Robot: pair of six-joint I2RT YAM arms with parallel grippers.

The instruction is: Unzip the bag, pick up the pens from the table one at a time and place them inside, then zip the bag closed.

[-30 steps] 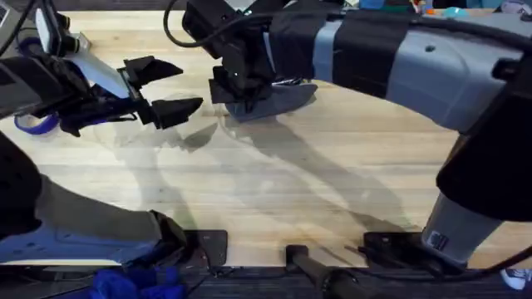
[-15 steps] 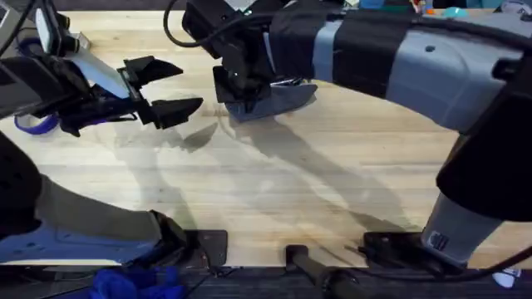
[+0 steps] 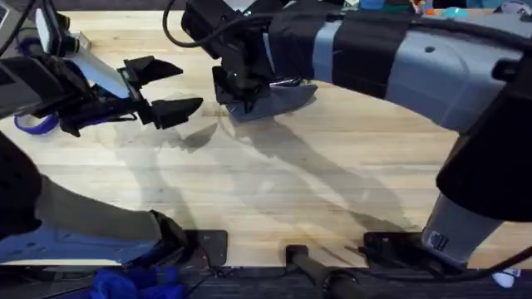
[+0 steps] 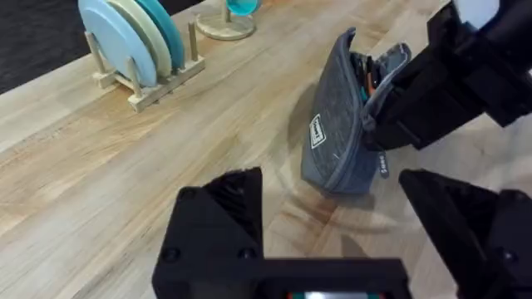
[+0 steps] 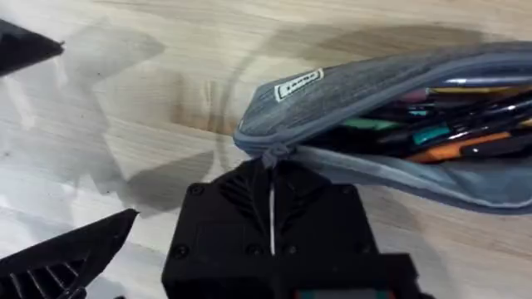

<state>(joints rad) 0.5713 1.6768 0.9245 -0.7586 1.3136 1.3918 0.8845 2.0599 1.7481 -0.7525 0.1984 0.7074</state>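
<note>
The blue-grey bag [image 3: 283, 98] lies on the table [image 3: 274, 191] at the back centre, its zipper open along most of its length. Several pens [image 5: 449, 124] lie inside it, also visible in the left wrist view as pens [image 4: 376, 70]. My right gripper [image 5: 273, 170] is shut on the zipper pull at the bag's [image 5: 332, 91] rounded end; from overhead the right gripper [image 3: 235, 90] covers the bag's left end. My left gripper [image 3: 166, 87] hovers open a little left of the bag [image 4: 337, 141], with nothing between its fingers [image 4: 220, 224].
A wooden dish rack with plates [image 4: 133, 41] and a blue object on a round wooden stand [image 4: 229, 17] sit farther back on the table. The right arm [image 3: 399, 50] spans the back right. Bare wood lies in front of the bag.
</note>
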